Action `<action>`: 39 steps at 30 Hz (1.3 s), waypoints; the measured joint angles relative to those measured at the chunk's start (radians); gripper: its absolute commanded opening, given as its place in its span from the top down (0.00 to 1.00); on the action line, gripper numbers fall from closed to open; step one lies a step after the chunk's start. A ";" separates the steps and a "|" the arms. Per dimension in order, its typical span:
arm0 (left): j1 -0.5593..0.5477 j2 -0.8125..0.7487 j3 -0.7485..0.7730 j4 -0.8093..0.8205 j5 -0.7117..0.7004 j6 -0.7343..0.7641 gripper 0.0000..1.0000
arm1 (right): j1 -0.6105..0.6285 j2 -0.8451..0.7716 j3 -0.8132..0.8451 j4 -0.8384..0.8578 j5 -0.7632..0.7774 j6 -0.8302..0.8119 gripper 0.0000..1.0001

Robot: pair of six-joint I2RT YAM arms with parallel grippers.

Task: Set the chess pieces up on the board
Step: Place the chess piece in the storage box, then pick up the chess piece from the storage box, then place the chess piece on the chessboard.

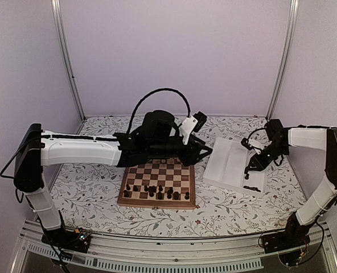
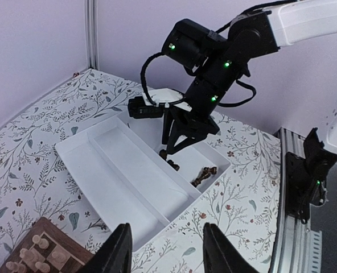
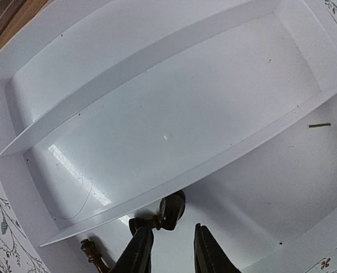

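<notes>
The right gripper (image 3: 171,230) hung in the tray's (image 3: 157,51) end compartment with its fingers slightly apart. A dark piece (image 3: 167,211) lay at their tips, unclamped. The left gripper (image 2: 167,227) hovered near the board (image 1: 157,200), jaws apart and empty. More dark pieces (image 1: 160,192) stood on the board.

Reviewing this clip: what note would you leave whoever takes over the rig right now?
Left gripper: open, empty, above the table between board and tray.
Right gripper: jaws slightly apart, low in the tray's end compartment; a dark piece lies just past its tips, ungripped.
Done: several dark chess pieces stand on the board's near rows.
Left: move the few dark pieces lying in that compartment onto the board.
</notes>
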 measured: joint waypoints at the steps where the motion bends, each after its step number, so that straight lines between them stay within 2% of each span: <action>1: 0.000 0.000 -0.001 -0.001 0.000 0.000 0.55 | 0.000 0.009 0.011 0.006 -0.002 0.001 0.74; 8: 0.000 0.000 -0.002 0.000 -0.003 0.000 0.55 | 0.000 0.085 0.048 0.026 -0.016 0.007 0.82; 13: 0.000 0.000 -0.002 -0.002 -0.005 0.000 0.55 | 0.000 0.103 0.053 0.026 -0.024 0.011 0.97; 20: 0.003 -0.048 -0.002 -0.080 -0.042 0.028 0.55 | 0.000 0.087 0.058 -0.005 -0.011 0.017 1.00; 25: 0.030 -0.171 -0.002 -0.218 -0.102 0.072 0.53 | 0.025 -0.036 0.138 -0.103 0.004 0.019 1.00; 28: 0.089 -0.274 -0.007 -0.277 -0.140 0.094 0.49 | 0.089 -0.104 0.249 -0.136 -0.007 0.019 1.00; 32: 0.231 -0.398 -0.062 -0.294 -0.201 0.123 0.47 | 0.258 -0.109 0.418 -0.160 -0.037 0.018 1.00; 36: 0.405 -0.444 -0.153 -0.275 -0.208 0.140 0.47 | 0.454 -0.034 0.575 -0.208 -0.055 0.010 1.00; 39: 0.538 -0.458 -0.245 -0.247 -0.179 0.135 0.47 | 0.610 0.089 0.729 -0.248 -0.052 -0.005 1.00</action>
